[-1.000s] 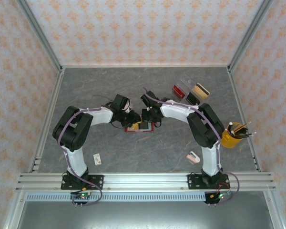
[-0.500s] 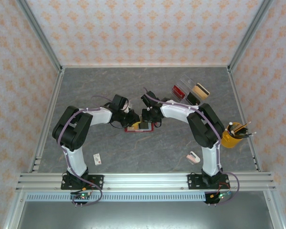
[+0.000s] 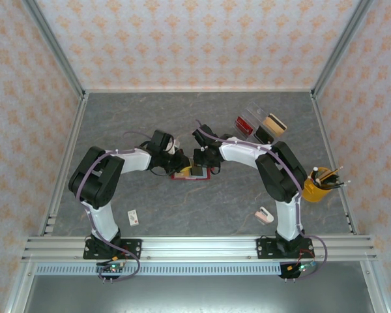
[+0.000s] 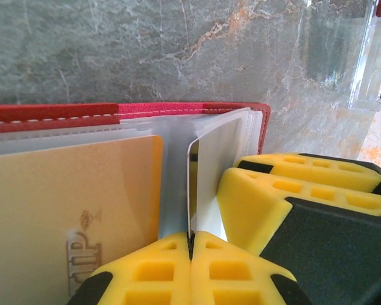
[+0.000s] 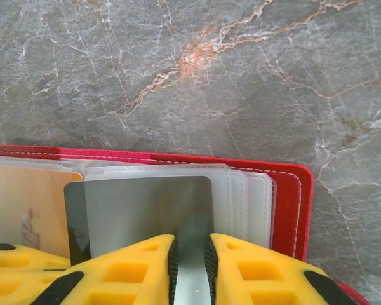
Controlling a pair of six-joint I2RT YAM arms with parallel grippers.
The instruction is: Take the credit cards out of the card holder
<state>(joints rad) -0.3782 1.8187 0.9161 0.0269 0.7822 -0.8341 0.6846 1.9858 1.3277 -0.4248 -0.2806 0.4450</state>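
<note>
The red card holder (image 3: 191,173) lies open mid-table between both arms, its clear sleeves (image 5: 254,197) fanned out. My left gripper (image 4: 190,238) is shut on the near edge of a grey credit card (image 4: 216,159), which sticks out of a sleeve. A yellowish-tan card (image 4: 70,203) sits in the sleeve to its left. My right gripper (image 5: 190,254) rests on the holder's right page with its jaws a narrow gap apart. The grey card's face (image 5: 140,203) shows behind that gap, and nothing is pinched in it. From above, the two grippers (image 3: 180,164) (image 3: 201,167) meet over the holder.
A clear tray (image 3: 257,112) at the back right holds a dark-red block (image 3: 244,125) and tan and black pieces. A yellow cup (image 3: 316,186) of pens stands at the right edge. A tiny white card (image 3: 133,216) and a white-pink object (image 3: 265,213) lie near the front.
My left gripper has closed onto the grey card's edge, and the left arm has shifted slightly. The right arm and the holder have not moved.
</note>
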